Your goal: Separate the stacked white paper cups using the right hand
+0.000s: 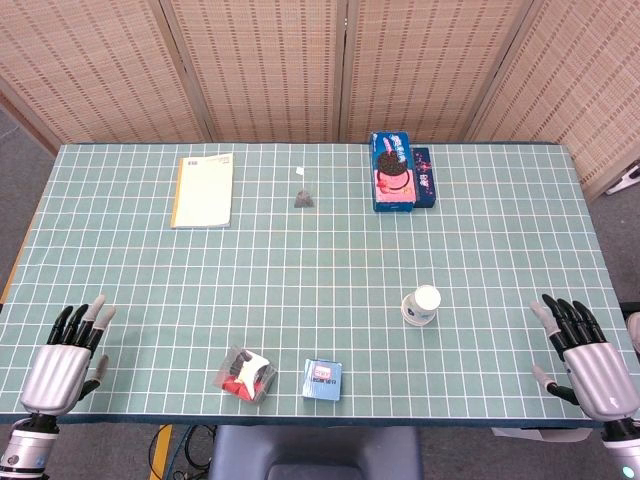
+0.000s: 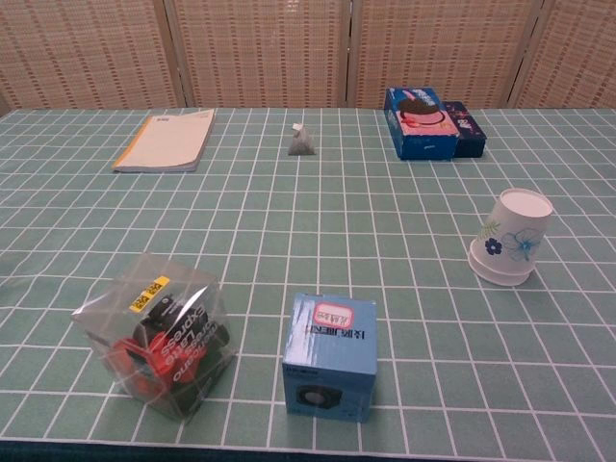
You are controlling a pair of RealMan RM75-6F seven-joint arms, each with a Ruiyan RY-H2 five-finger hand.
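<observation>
Both hands hover above the near table edge with fingers spread and hold nothing: the left hand (image 1: 62, 362) at the left corner, the right hand (image 1: 588, 362) at the right corner. Stacked white cups (image 2: 511, 237) with a blue flower print stand upside down, well apart from the right hand. A blue box (image 2: 328, 357) has a small red-framed label that is unreadable. On the clear packet (image 2: 159, 332) I read "Express".
</observation>
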